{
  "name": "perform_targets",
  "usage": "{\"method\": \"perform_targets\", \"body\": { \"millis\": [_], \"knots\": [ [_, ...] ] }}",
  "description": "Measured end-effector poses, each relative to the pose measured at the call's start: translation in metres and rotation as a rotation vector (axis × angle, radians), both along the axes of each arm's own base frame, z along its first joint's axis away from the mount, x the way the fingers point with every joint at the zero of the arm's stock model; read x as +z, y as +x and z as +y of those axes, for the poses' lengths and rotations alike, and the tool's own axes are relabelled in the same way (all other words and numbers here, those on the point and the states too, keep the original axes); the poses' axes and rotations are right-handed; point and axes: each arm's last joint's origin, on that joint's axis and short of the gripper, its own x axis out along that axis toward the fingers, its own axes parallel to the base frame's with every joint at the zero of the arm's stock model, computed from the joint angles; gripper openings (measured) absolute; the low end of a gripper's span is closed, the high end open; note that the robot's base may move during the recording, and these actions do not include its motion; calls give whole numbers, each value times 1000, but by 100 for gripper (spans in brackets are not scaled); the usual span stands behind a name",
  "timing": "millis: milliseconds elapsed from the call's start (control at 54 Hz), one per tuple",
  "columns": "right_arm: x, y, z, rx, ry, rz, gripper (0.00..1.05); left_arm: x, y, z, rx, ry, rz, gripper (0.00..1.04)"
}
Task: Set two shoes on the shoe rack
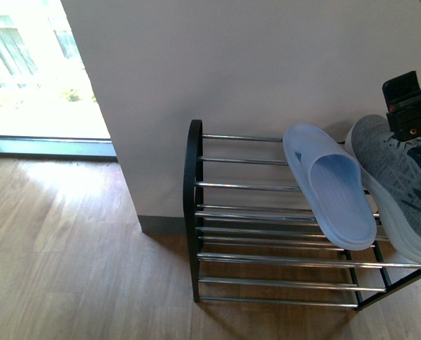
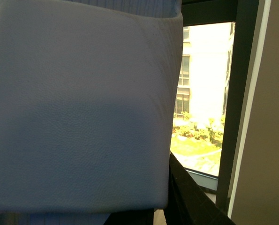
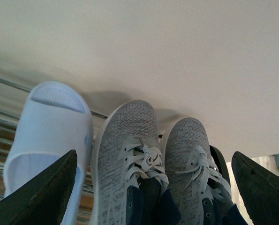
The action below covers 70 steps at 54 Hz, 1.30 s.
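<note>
The shoe rack (image 1: 193, 212) stands against the wall, its chrome bars (image 3: 3, 117) also showing in the right wrist view. One pale blue slide (image 1: 330, 184) (image 3: 50, 126) lies on its top tier. Beside it sit two grey knit sneakers (image 3: 125, 164) (image 3: 191, 164), one of them in the front view (image 1: 401, 184). My right gripper (image 3: 153, 153) hangs open over the sneakers, holding nothing; part of that arm (image 1: 408, 106) shows above them. My left gripper (image 2: 144, 213) is shut on another pale blue slide (image 2: 78, 108), which fills its view. One dark finger (image 2: 191, 197) shows beside it.
A white wall (image 1: 231, 71) rises behind the rack. A bright floor-length window (image 1: 33, 71) (image 2: 200, 93) lies to the left of the wall corner. Wood floor (image 1: 68, 248) spreads left of and in front of the rack.
</note>
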Motion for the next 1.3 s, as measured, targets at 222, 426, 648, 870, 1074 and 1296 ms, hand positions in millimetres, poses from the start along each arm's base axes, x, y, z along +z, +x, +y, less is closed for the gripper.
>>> {"method": "perform_targets", "body": {
  "millis": [222,426,648,870,1074,1296],
  "knots": [
    [18,-39,-3,37,31,-103,96,0,0,0,0,0,0,2],
    [37,-82,-4,56,62,-226,95,0,0,0,0,0,0,2],
    [42,-112,-4,55,115,-312,96,0,0,0,0,0,0,2],
    [42,-119,-4,43,142,-334,96,0,0,0,0,0,0,2],
    [38,-130,5,188,339,-488,73,0,0,0,0,0,0,2],
    [30,-153,6,175,404,-503,29,0,0,0,0,0,0,2]
  ]
}}
